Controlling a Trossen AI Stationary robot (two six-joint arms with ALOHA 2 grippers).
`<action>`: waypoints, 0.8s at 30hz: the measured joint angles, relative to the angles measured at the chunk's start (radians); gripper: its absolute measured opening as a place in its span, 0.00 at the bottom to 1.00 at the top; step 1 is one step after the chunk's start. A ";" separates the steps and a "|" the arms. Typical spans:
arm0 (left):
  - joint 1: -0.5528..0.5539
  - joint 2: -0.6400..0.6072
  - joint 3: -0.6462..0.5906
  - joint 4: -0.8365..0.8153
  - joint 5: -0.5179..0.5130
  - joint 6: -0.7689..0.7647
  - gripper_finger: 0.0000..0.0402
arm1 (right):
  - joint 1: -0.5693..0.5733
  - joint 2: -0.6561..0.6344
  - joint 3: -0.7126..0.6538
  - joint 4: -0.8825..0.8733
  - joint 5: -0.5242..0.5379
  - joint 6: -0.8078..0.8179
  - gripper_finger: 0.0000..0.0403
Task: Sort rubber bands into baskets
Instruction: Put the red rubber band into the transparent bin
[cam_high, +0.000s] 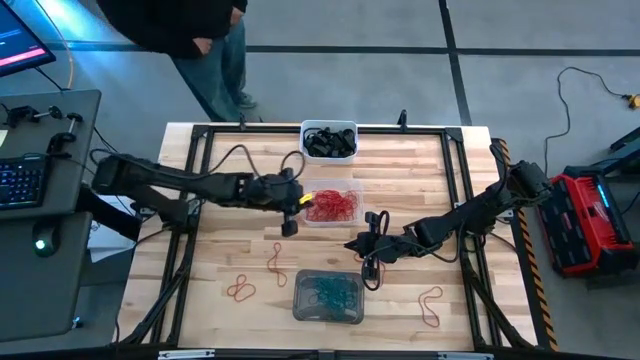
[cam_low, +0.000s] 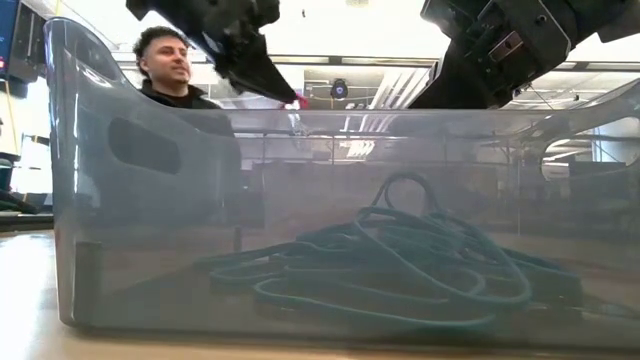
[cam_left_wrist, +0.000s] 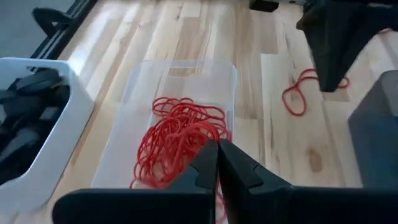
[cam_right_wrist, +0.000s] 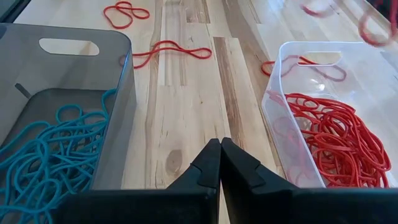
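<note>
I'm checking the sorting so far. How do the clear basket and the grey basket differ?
The clear basket holds red bands; the grey basket holds teal bands. The clear one sits mid-table, the grey one at the near edge. The clear one has see-through walls, the grey one smoky walls. Both are rounded tubs of like size.

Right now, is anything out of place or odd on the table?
Yes: several red rubber bands lie loose on the wooden table, outside the clear basket that holds the other reds. Nothing looks tipped or damaged.
</note>
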 joint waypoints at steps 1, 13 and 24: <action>0.007 0.026 0.016 0.004 0.008 0.012 0.00 | 0.000 0.000 0.000 0.000 0.000 0.000 0.00; 0.089 0.244 0.137 0.060 0.137 0.081 0.00 | 0.000 0.000 0.000 -0.003 0.000 0.002 0.00; 0.067 0.248 0.135 0.083 0.136 0.117 0.22 | 0.000 0.000 0.000 -0.009 0.000 0.007 0.00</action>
